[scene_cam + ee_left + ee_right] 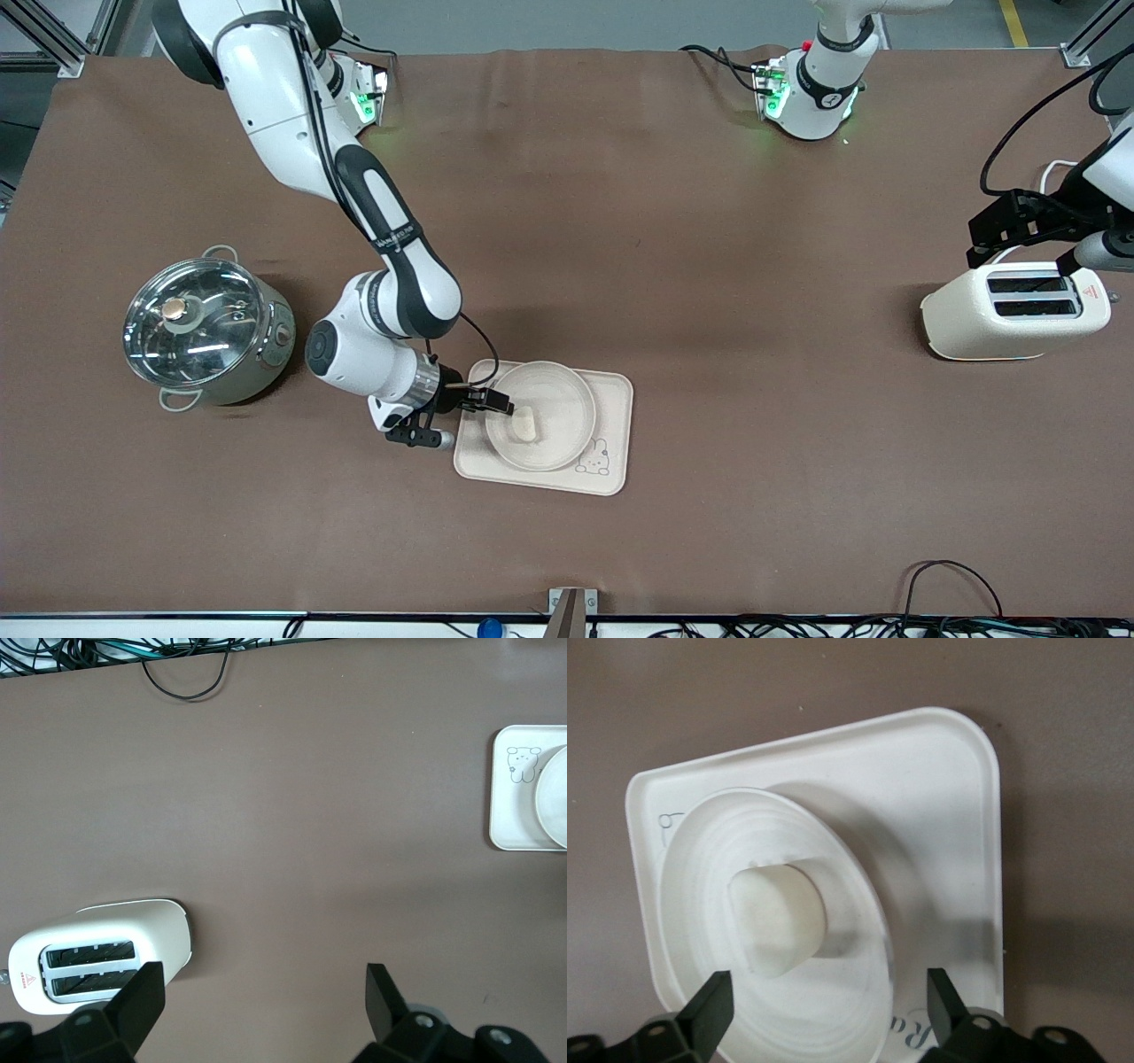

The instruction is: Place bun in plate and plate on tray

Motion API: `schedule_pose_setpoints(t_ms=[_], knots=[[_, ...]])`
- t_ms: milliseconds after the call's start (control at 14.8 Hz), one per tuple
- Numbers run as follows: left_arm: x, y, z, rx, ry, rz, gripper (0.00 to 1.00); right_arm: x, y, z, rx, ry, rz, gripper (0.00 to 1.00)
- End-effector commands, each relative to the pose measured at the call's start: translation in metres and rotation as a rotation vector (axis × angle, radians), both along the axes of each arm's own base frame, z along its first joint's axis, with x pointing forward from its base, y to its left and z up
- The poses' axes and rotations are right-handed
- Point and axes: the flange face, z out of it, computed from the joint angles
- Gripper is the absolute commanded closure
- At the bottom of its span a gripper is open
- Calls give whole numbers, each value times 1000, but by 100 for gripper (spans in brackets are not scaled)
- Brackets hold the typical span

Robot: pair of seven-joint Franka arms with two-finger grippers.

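The plate (560, 396) rests on the tray (617, 416), with the bun (524, 426) lying in it. My right gripper (498, 403) is open at the plate's rim, on the side toward the right arm's end of the table. In the right wrist view its open gripper (828, 1001) straddles the plate (700, 904), with the bun (775, 917) just ahead and the tray (921, 815) under it. My left gripper (992, 239) is open and empty, up over the toaster; it also shows in the left wrist view (261, 992). There the tray (514, 815) and plate (554, 797) show far off.
A steel pot with a glass lid (208, 328) stands beside the right arm, toward that arm's end of the table. A cream toaster (1019, 310) stands at the left arm's end and also shows in the left wrist view (97, 948). Cables lie along the table's front edge.
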Motion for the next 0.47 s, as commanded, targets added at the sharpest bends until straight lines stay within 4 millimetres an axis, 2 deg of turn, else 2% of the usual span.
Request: schedule_pose_setpoints(t_ms=[0, 68, 135, 270, 405], knots=[[0, 2, 5, -3, 0, 6, 0, -3, -10, 39, 40, 10, 18, 0], [0, 2, 5, -3, 0, 6, 0, -6, -19, 47, 38, 21, 23, 0], [0, 2, 5, -3, 0, 8, 0, -2, -37, 67, 18, 10, 28, 0], [0, 1, 5, -3, 0, 5, 0, 0, -68, 107, -44, 18, 89, 0], [0, 1, 5, -3, 0, 6, 0, 0, -106, 160, -69, 15, 99, 0]])
